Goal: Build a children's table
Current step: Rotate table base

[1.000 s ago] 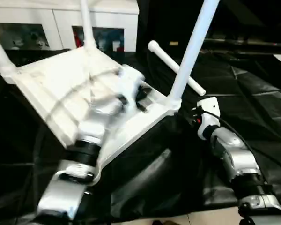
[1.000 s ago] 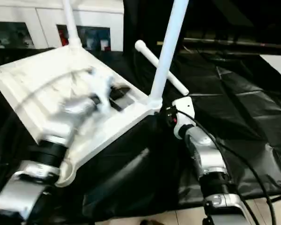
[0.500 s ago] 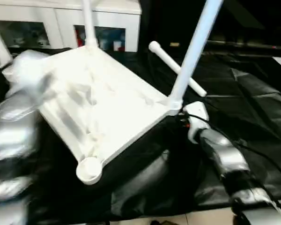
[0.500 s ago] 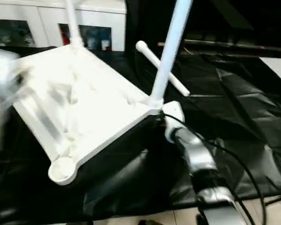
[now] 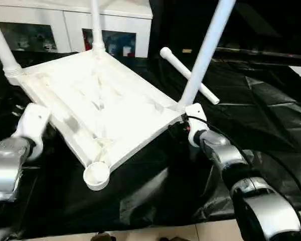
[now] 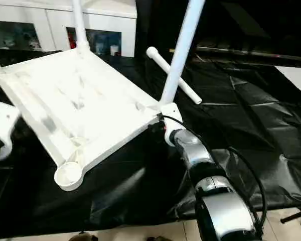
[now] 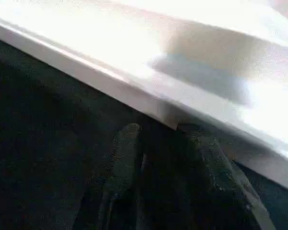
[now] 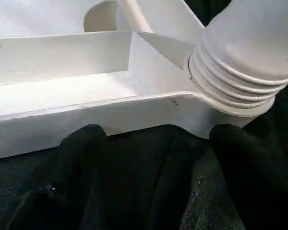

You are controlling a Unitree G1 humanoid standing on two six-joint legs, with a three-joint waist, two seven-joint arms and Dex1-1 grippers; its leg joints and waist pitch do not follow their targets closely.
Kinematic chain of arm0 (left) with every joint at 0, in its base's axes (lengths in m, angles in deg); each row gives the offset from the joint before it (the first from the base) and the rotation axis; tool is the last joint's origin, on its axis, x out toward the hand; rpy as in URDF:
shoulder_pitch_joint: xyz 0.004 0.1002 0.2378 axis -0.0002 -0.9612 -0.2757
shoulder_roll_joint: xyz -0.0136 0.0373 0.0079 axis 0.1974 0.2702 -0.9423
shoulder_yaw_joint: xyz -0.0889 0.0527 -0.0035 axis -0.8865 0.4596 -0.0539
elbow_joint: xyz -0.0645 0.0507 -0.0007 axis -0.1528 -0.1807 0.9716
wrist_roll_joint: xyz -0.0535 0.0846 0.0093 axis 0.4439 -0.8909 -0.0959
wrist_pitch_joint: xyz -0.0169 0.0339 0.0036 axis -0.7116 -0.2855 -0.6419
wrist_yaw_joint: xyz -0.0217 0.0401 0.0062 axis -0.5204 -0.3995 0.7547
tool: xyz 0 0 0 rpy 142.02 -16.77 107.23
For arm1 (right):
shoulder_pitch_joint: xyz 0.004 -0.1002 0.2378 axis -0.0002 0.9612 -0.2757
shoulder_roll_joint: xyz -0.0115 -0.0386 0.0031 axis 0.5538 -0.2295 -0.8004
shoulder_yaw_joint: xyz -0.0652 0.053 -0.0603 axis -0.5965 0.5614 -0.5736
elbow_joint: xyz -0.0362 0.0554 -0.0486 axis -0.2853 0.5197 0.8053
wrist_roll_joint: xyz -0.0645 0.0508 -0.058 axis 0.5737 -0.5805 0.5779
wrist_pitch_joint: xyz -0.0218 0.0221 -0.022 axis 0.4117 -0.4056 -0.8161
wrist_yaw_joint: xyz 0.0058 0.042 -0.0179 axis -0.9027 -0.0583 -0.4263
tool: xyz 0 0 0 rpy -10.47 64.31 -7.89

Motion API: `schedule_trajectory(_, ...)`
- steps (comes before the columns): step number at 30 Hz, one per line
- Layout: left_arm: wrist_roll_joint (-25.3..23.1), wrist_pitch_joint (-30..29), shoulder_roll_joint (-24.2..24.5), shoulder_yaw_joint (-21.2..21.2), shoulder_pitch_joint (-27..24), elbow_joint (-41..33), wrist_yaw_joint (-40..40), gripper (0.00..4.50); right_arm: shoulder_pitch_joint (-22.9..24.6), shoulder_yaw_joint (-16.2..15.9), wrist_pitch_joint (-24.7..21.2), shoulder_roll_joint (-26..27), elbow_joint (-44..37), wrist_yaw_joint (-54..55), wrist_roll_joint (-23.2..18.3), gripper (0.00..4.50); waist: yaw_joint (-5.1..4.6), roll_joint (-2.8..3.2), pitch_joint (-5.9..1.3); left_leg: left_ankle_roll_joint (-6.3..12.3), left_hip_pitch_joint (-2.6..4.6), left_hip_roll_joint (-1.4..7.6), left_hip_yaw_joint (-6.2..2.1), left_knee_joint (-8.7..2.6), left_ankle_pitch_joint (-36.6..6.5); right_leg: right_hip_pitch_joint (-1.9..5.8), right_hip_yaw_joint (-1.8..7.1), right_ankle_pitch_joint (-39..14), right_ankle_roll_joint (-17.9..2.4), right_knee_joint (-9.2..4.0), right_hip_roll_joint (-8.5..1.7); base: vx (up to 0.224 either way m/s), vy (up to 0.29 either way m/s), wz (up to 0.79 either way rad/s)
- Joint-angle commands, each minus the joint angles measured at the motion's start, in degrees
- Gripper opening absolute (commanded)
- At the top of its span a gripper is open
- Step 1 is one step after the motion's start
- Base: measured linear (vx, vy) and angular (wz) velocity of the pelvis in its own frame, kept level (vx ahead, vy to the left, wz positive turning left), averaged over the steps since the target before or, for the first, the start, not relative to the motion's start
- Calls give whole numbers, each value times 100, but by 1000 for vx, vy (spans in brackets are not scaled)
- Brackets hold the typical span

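Tabletop: white plastic rectangular tabletop (image 5: 98, 108) lies upside down on black sheeting (image 5: 261, 115), tilted, ribbed underside up, between the two pincers.
Sockets: three corner sockets hold upright white tapered legs (image 5: 206, 50); the nearest round socket (image 5: 96, 175) is empty.
Spare leg: a fourth white leg (image 5: 188, 75) lies on the sheeting beyond the right gripper.
Right gripper (image 8: 153, 143): fingers wide apart, at the rim beside a filled socket, clamping nothing.
Left gripper (image 7: 158, 143): fingers (image 7: 122, 158) slightly apart just under the tabletop's edge, holding nothing.
Background: white glass-fronted cabinet (image 5: 65, 25).
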Motion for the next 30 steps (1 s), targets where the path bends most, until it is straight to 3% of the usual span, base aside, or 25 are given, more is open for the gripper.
schedule_trajectory(1,417,-282,-12,472,-109,-522,593,149,-190,-22,192,29,173,-127,59,394,-7,123,-362,-361,183,370,-230,-472,-2261,183,348,-2440,-888,-433,-447,0,0,0)
schedule_trajectory(3,576,-355,-4,612,-183,-740,824,149,-203,-6,224,35,197,-213,37,394,13,166,-352,-377,248,367,-201,-459,-2360,113,358,-2341,-913,-452,-405,0,0,0)
schedule_trajectory(4,710,-440,-29,667,-218,-884,944,149,-206,-4,256,37,225,-262,30,394,4,159,-355,-383,211,369,-215,-473,-2372,159,354,-2309,-927,-433,-414,0,0,0)
schedule_trajectory(9,1108,-501,-192,1058,-201,-1227,1409,149,-146,-39,449,65,359,-507,35,394,21,169,-360,-434,188,366,-222,-483,-2411,185,352,-2297,-900,-429,-410,0,0,0)
schedule_trajectory(12,1145,-420,-271,1215,-162,-1244,1486,149,-126,-91,560,93,398,-659,86,394,4,150,-367,-424,175,361,-220,-474,-2337,202,356,-2293,-888,-425,-415,0,0,0)
schedule_trajectory(13,1134,-355,-280,1270,-152,-1235,1510,149,-118,-105,574,95,386,-688,96,394,1,191,-367,-424,179,358,-225,-472,-2334,199,358,-2296,-891,-425,-415,0,0,0)
schedule_trajectory(17,990,-154,-626,1723,102,-884,1424,149,5,-161,634,69,64,-966,75,394,-32,165,-370,-383,166,358,-217,-471,-2279,213,354,-2279,-893,-437,-399,0,0,0)
schedule_trajectory(18,931,-44,-724,1804,188,-748,1377,149,65,-166,637,23,-78,-1014,59,394,-24,237,-374,-400,187,355,-218,-462,-2275,205,359,-2239,-887,-431,-393,0,0,0)
schedule_trajectory(19,850,123,-859,1882,297,-558,1287,149,155,-152,619,-45,-289,-1070,21,394,-27,198,-366,-382,187,355,-211,-467,-2303,202,355,-2226,-855,-464,-379,0,0,0)
schedule_trajectory(20,790,283,-979,1934,396,-376,1189,149,242,-123,590,-116,-486,-1097,-12,394,-33,215,-378,-389,184,358,-220,-467,-2297,221,352,-2199,-854,-453,-382,0,0,0)
schedule_trajectory(22,664,602,-1188,1991,561,-51,986,149,411,-64,503,-246,-874,-1113,-75,394,-18,187,-396,-353,179,356,-217,-458,-2199,238,351,-2128,-811,-451,-384,0,0,0)
schedule_trajectory(23,586,844,-1377,2005,696,214,797,149,585,6,391,-359,-1268,-1108,-131,394,-41,232,-398,-335,140,349,-226,-464,-2135,269,350,-2066,-830,-442,-387,0,0,0)
schedule_trajectory(24,556,978,-1509,2001,780,374,677,149,716,58,293,-436,-1562,-1094,-173,394,-43,205,-389,-303,134,343,-218,-466,-2107,272,344,-2086,-769,-473,-369,0,0,0)
schedule_trajectory(25,535,1078,-1596,2001,835,480,595,149,809,95,224,-488,-1770,-1085,-202,394,-26,201,-404,-277,174,341,-202,-445,-2056,250,350,-2031,-759,-480,-368,0,0,0)
schedule_trajectory(26,467,1232,-1717,2025,936,651,426,149,967,165,96,-568,-2116,-1075,-252,394,-37,176,-401,-221,122,334,-215,-452,-1947,295,346,-1985,-775,-459,-363,0,0,0)
schedule_trajectory(27,400,1405,-1825,2041,1023,807,269,149,1149,241,-69,-645,-2519,-1057,-305,394,-20,279,-419,-236,134,341,-221,-444,-1910,294,349,-1934,-786,-440,-385,0,0,0)
schedule_trajectory(28,383,1472,-1846,2040,1038,830,232,149,1202,265,-117,-663,-2637,-1050,-320,394,-31,211,-430,-188,147,340,-202,-425,-1851,278,345,-1804,-766,-450,-363,0,0,0)
schedule_trajectory(29,325,1855,-1990,1980,1109,889,5,149,1566,442,-458,-781,-3450,-994,-426,394,-53,238,-401,-121,90,319,-199,-445,-1811,326,339,-1735,-748,-485,-326,0,0,0)
schedule_trajectory(30,351,2008,-2043,1918,1109,834,-48,149,1706,524,-594,-824,-3767,-957,-471,394,-24,225,-421,-110,100,330,-206,-431,-1769,335,339,-1709,-717,-465,-348,0,0,0)
